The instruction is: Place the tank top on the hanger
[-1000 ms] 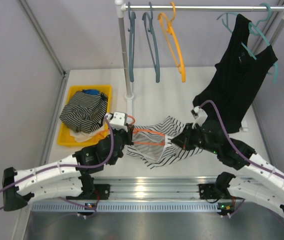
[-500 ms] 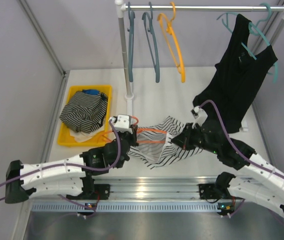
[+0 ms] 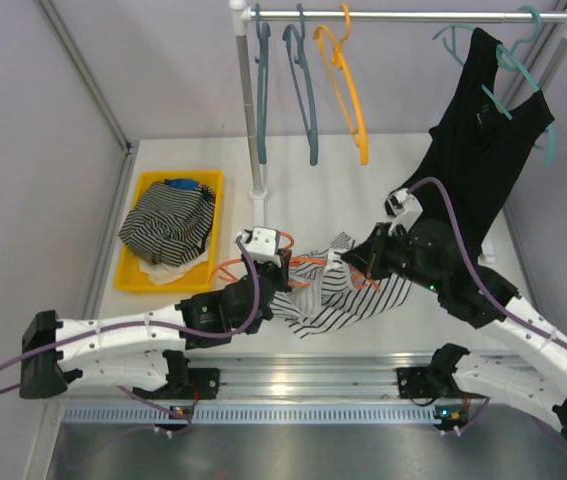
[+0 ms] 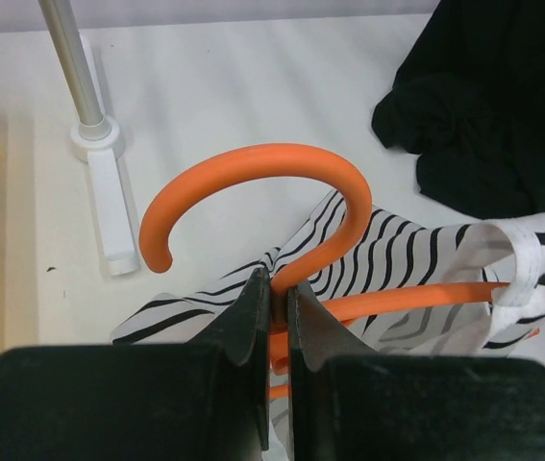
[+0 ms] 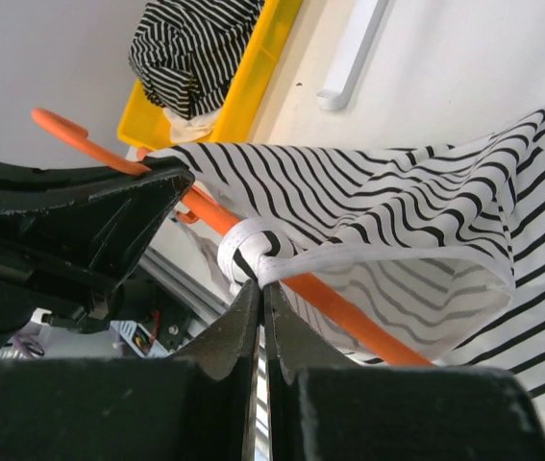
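The tank top (image 3: 348, 295), white with thin black stripes, is bunched at the table's middle front and partly draped over the red-orange hanger (image 3: 308, 263). My left gripper (image 3: 285, 275) is shut on the hanger's neck just below the hook (image 4: 253, 173); the hanger's arm (image 4: 416, 300) runs right under the striped fabric (image 4: 416, 250). My right gripper (image 3: 355, 262) is shut on a white-edged strap (image 5: 253, 252) of the tank top, which loops around the hanger's arm (image 5: 339, 309). The fabric (image 5: 387, 211) spreads to the right of it.
A yellow bin (image 3: 143, 270) with a darker striped garment (image 3: 163, 222) sits at the left. The rack (image 3: 403, 14) at the back carries teal hangers (image 3: 303, 90), a yellow-amber hanger (image 3: 348, 90) and a black top (image 3: 468, 170). The rack's foot (image 4: 109, 206) is near the hook.
The left gripper has moved right and the right one back, away from the bases, carrying hanger and tank top. The fabric has bunched up and the hanger's hook still sticks out to the back.
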